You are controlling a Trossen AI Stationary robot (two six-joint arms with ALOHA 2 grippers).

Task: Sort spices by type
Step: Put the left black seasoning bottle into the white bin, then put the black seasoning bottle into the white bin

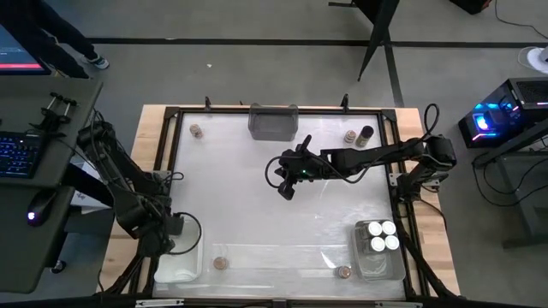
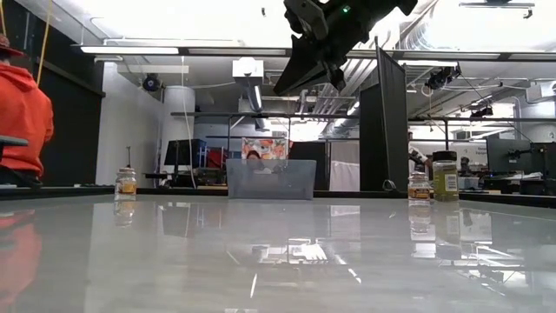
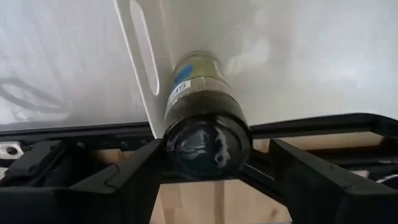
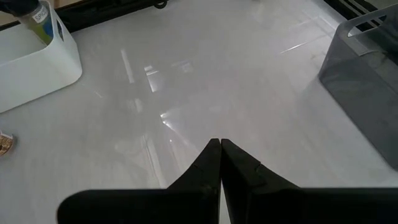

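My left gripper (image 3: 202, 163) is at the table's near left corner, part open around a dark-lidded spice jar (image 3: 198, 99) over the white bin (image 3: 140, 56). My right gripper (image 4: 219, 147) hangs shut and empty above the table's middle (image 1: 287, 184). Loose jars stand upright on their bases: one at the far left (image 1: 197, 131), two at the far right (image 1: 351, 136), one of them dark-lidded (image 1: 366, 133), and two near the front edge (image 1: 221, 263) (image 1: 344, 271). Four white-lidded jars (image 1: 382, 237) stand in the clear bin. My left gripper's two open fingers stand around the jar's dark-lidded end (image 3: 202, 146), one on each side. The fingers come from above, and the jar points down away from them beside the white bin's slotted wall (image 3: 143, 59). Whether its lower end touches the bin, I cannot tell.
A grey bin (image 1: 274, 121) sits at the far edge's middle, also seen in the right wrist view (image 4: 367, 74). The clear bin (image 1: 379, 257) is at the near right, the white bin (image 1: 178, 267) at the near left. A black frame (image 1: 171, 171) borders the white surface.
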